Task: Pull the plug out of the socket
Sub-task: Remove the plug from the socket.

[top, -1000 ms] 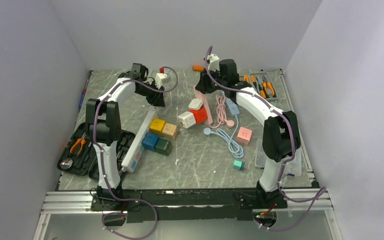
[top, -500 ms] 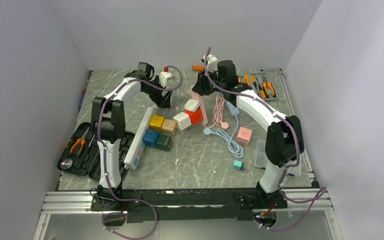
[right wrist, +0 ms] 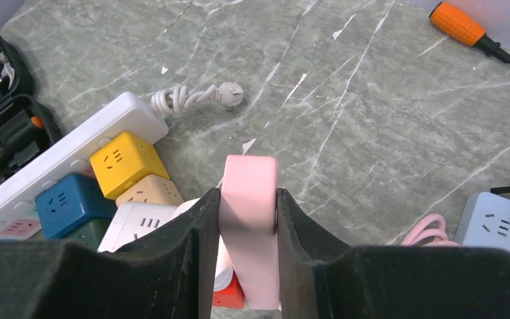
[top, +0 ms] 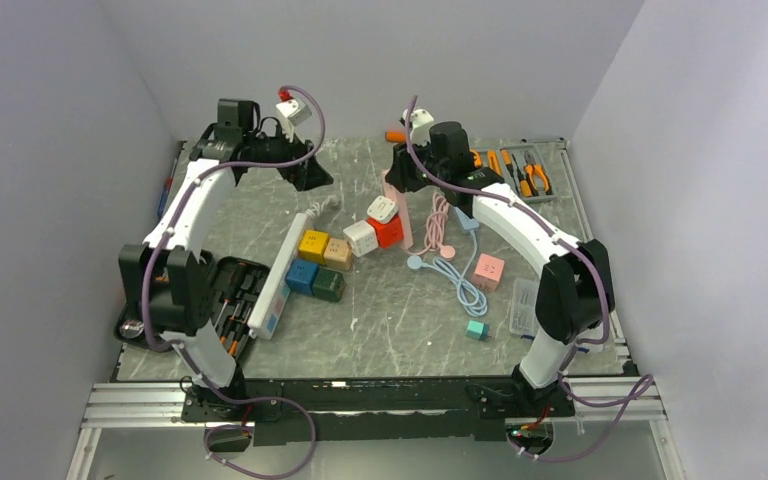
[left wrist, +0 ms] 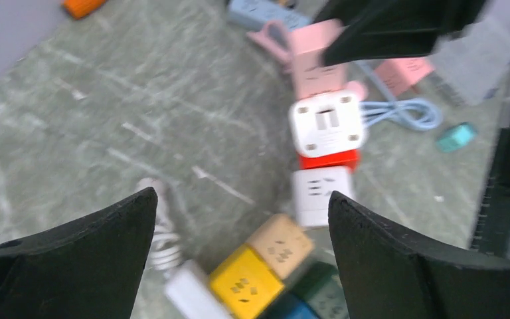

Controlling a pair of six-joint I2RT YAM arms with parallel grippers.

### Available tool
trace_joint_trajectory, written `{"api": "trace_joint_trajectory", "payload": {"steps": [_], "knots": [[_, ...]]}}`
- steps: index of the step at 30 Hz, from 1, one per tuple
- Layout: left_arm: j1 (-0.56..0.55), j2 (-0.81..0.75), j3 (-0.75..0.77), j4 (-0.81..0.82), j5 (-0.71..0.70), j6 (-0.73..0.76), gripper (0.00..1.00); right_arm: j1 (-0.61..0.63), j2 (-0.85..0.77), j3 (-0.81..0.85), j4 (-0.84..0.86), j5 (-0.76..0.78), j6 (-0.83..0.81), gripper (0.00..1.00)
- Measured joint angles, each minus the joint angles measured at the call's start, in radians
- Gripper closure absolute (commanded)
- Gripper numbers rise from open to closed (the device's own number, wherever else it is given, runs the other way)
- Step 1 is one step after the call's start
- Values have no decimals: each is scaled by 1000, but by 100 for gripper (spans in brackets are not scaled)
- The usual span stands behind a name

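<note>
Pink socket strip (left wrist: pixel 313 66) blurred; its far end hidden.

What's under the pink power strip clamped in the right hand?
A red cube adapter peeks out below the pink power strip, with a white cube adapter beside it. The right hand hides whether the strip's lower end touches them or the grey marble table.

Open black tool case (top: pixel 235 300) left; pliers (top: pixel 530 172), perhaps cutters, far right.
</note>
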State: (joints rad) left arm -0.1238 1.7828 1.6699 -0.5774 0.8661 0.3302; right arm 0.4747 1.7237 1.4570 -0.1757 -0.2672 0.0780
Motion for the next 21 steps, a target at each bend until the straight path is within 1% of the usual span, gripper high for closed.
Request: {"api": "trace_joint_trajectory", "payload": {"steps": [2,4,8,10,14,18,21], "knots": [[-5,-68,-65,58,69,-66,1,9,-11,0,-5,17,0,100],[-26,-108,-132,87,102,-90,1,17,-24,0,-6,33,0,100],[-111,-122,-257,95,98,-85,1,34,-47,1,-6,58,0,100],[-145,-116,-294,92,97,-87,1,43,-55,2,-6,65,0,100],[-168,-110,-325,106,106,-106,1,55,-60,5,-8,77,0,100],[-168,-98,-334,170,109,-139,1,58,-63,14,-12,81,0,100],[-182,-99,-373,233,79,-148,1,59,-69,21,-13,85,0,100]]}}
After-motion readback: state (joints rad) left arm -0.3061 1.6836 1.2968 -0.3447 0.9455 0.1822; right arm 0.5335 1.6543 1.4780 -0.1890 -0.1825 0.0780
